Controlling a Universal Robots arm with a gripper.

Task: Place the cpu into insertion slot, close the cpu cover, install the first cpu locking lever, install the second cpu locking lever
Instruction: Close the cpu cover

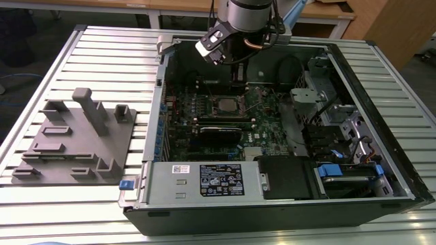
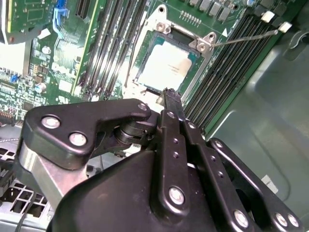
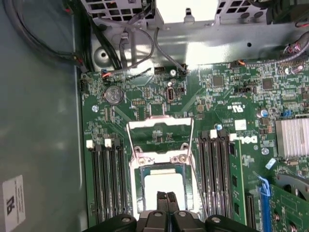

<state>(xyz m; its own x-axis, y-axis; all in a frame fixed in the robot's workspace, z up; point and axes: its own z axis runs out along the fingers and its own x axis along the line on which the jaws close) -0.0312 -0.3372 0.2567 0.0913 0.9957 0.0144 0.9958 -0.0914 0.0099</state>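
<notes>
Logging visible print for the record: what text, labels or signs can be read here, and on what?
Power supply label: print too small to read.
White sticker on the grey case panel: unreadable.
Motherboard: a white maker's logo, other markings too small to read.
Nothing can be quoted.

Your arm (image 1: pixel 248 13) ends in a fat silver-grey cylinder with a black band under it. There's a little white-and-black camera box (image 1: pixel 212 45) bolted on its side, and a copper-coloured cable (image 1: pixel 257 45) looping right next to that. The gripper (image 2: pixel 172 95) is all matte black: flat link bars stacked like scissors, dotted with shiny round screws (image 2: pixel 176 195), plus one bare metal bracket (image 2: pixel 36 166). Its two slim fingers (image 3: pixel 163 199) meet at a narrow tip.
</notes>
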